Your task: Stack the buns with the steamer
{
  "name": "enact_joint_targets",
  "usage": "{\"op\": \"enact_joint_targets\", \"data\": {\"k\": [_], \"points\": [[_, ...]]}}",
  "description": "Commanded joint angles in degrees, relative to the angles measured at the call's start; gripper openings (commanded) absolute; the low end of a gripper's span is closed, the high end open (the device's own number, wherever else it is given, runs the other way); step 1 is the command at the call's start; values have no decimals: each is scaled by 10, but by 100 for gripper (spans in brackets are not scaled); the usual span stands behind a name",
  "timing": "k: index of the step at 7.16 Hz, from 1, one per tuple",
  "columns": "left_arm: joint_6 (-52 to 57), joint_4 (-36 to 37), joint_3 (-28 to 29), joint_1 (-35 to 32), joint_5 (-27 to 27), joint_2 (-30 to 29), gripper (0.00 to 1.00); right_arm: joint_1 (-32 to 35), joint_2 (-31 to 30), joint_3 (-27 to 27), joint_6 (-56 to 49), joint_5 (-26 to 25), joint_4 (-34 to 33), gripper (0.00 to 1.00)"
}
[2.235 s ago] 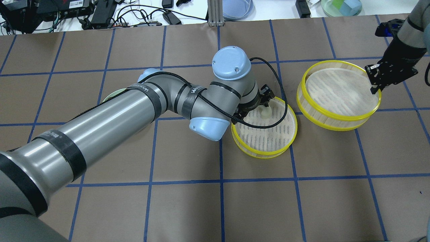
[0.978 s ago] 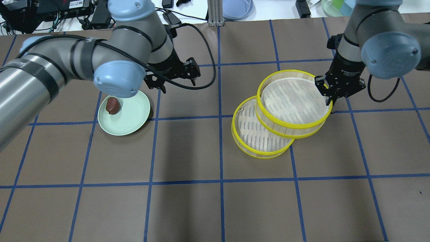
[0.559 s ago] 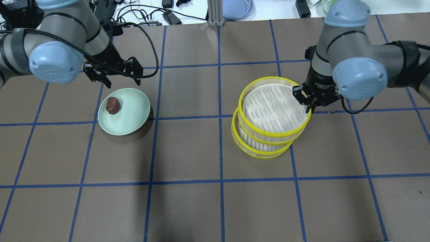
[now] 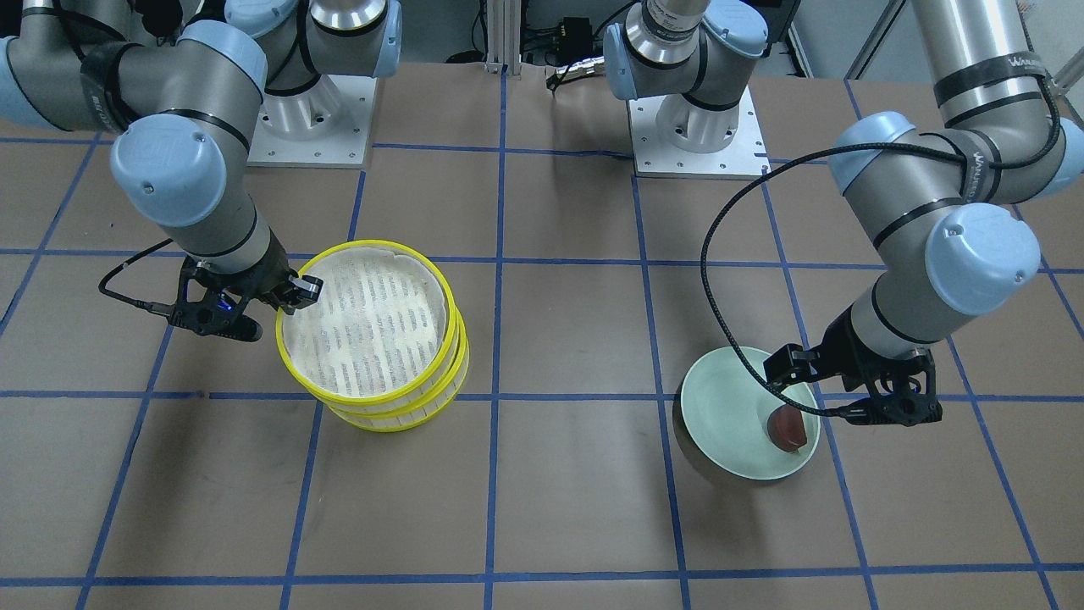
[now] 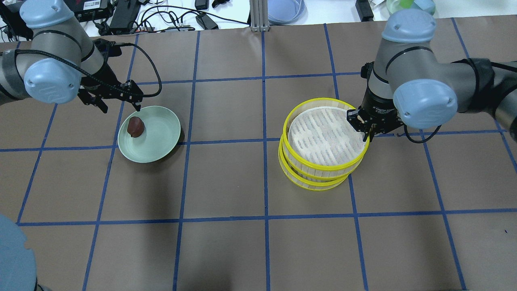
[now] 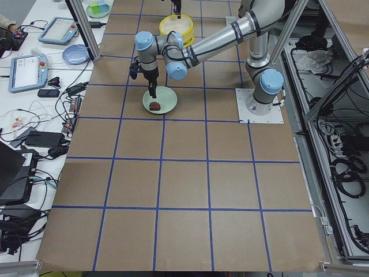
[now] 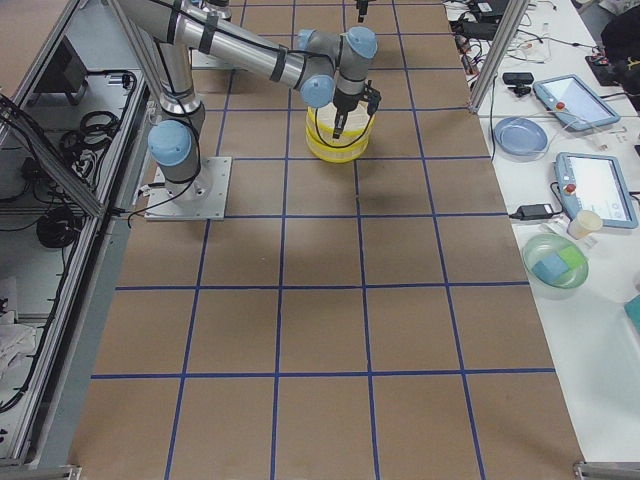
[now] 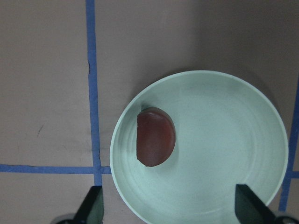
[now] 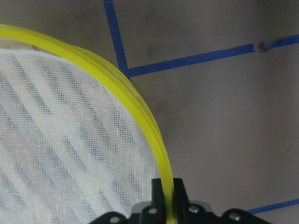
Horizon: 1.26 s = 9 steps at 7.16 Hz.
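The steamer's two yellow-rimmed baskets stand as a stack right of the table's middle. The upper basket [image 5: 325, 135] sits on or just above the lower basket [image 5: 311, 184]; I cannot tell which. My right gripper [image 5: 365, 130] is shut on the upper basket's rim [image 9: 161, 154] at its right side, and it also shows in the front view [image 4: 284, 305]. The reddish-brown bun [image 5: 135, 126] lies on the pale green plate [image 5: 159, 133]. My left gripper [image 5: 121, 108] hangs open and empty over the plate's far left edge; the wrist view shows the bun [image 8: 155, 136] ahead of its fingertips [image 8: 93, 207]. The cream-white bun is hidden.
The brown table carries a blue tape grid. Beyond its far edge lie cables, a blue dish [image 5: 284, 10] and a green dish [image 5: 410, 6]. The two arm bases [image 4: 694, 127] stand at the robot's side of the table.
My right gripper has carried the upper basket leftward over the lower one, now nearly lined up. My left arm has left the basket and moved left to the plate.
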Motion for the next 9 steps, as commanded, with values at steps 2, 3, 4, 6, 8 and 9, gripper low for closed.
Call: {"op": "enact_joint_targets", "data": {"k": [2,3,4,6,8,9], "points": [[1,54,-2,2,2,-54,93,4,6,2,-1,2,-27,0],[0,56,-8,3,1,-60,93,4,7,2,-1,2,-27,0],[-4,56,-19,3,-1,-66,93,5,8,3,-1,2,-27,0],[-13,72,-26,3,0,-74,93,19,9,7,-3,0,-25,0],[-13,73,-26,3,-3,-76,52,23,7,6,-5,-7,-25,0],[-13,73,-26,3,-3,-75,43,23,3,6,-8,-6,-27,0]]}}
